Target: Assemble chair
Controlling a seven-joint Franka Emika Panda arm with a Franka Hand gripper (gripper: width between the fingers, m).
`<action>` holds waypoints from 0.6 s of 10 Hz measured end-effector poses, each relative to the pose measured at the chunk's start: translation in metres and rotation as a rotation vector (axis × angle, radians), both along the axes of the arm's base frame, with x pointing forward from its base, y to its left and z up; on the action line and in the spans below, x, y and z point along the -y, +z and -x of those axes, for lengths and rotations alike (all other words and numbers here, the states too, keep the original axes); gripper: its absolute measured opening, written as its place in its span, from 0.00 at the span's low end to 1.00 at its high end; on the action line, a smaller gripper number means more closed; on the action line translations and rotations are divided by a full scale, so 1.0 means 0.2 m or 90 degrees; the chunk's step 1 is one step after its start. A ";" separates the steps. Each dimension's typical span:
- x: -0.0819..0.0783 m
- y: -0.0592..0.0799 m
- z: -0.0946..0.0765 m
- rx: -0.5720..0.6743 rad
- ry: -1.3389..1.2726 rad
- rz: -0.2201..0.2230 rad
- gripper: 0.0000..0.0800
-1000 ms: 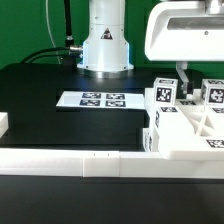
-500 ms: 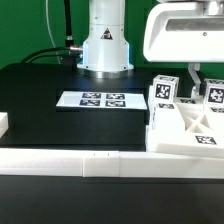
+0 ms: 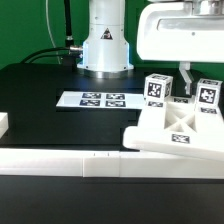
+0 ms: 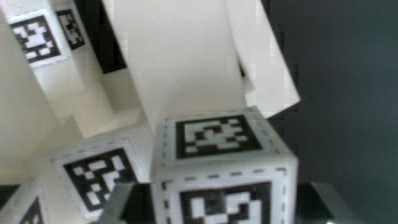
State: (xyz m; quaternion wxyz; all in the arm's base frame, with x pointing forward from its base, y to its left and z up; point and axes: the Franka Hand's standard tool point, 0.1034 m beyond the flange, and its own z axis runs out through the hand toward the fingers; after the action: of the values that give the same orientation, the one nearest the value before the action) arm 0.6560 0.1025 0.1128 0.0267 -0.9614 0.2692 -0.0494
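Observation:
The chair (image 3: pixel 180 128) is one white body of panels, an X-braced part and short square posts with black-and-white tags. It rests turned on the table at the exterior view's right, one corner near the front rail. My gripper (image 3: pixel 200 85) reaches down among its tagged posts (image 3: pixel 155 88). In the wrist view my gripper (image 4: pixel 222 205) is shut on one tagged post (image 4: pixel 217 150), with a dark finger (image 4: pixel 121 205) against each side. More tagged chair pieces (image 4: pixel 45 35) lie behind it.
The marker board (image 3: pixel 95 100) lies flat on the black table, mid-table. A long low white rail (image 3: pixel 70 162) runs along the front edge. A small white block (image 3: pixel 4 123) sits at the left edge. The robot base (image 3: pixel 105 45) stands behind.
The chair has turned and shifted toward the exterior view's left with my gripper; one corner now reaches out past where it lay before.

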 end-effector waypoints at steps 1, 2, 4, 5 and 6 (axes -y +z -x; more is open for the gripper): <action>0.01 0.00 0.00 0.001 0.000 0.000 0.36; 0.01 0.00 0.00 0.000 0.002 0.001 0.36; -0.01 0.02 0.02 0.001 -0.003 -0.002 0.39; -0.01 0.04 0.01 0.003 -0.003 -0.003 0.61; -0.02 0.08 0.01 0.003 -0.002 -0.006 0.61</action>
State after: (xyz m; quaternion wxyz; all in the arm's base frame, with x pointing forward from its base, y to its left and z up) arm 0.6534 0.1059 0.1288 0.0322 -0.9607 0.2711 -0.0507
